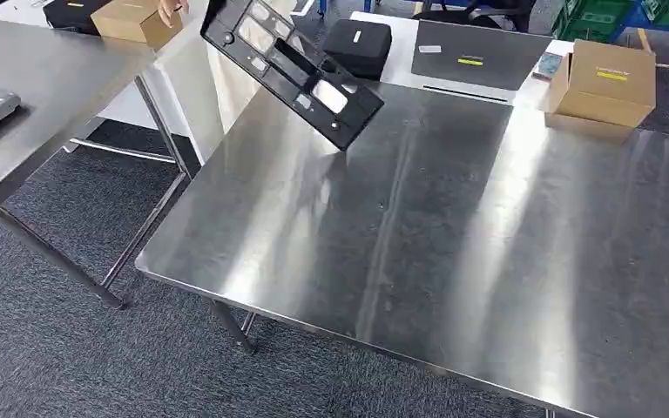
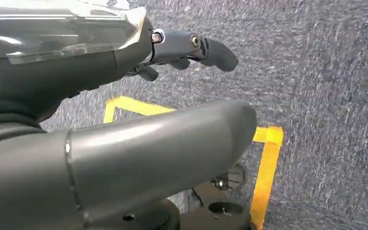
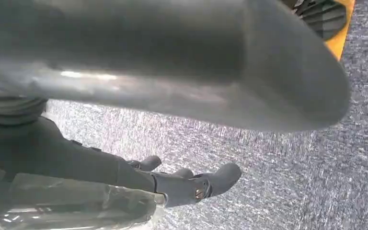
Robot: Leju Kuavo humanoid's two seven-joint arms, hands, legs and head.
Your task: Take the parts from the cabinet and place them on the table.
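A black flat part with several cut-outs [image 1: 292, 65] hangs tilted in the air over the far left corner of the steel table [image 1: 453, 235]. Its upper end reaches toward a person in pale clothing [image 1: 226, 83] at the top edge, and what holds it is hidden. My left hand [image 2: 124, 139] hangs over the grey carpet, thumb thick in front, fingers [image 2: 211, 50] stretched out, nothing in it. My right hand [image 3: 100, 163] hangs likewise over the carpet, its fingers [image 3: 211, 182] apart and holding nothing.
A second steel table [image 1: 52, 78] stands at the left with a gap of carpet between. Cardboard boxes [image 1: 605, 83] [image 1: 135, 19], a black case [image 1: 357, 45] and a grey flat panel [image 1: 479, 52] lie at the back. Yellow floor tape [image 2: 266, 167] runs under my left hand.
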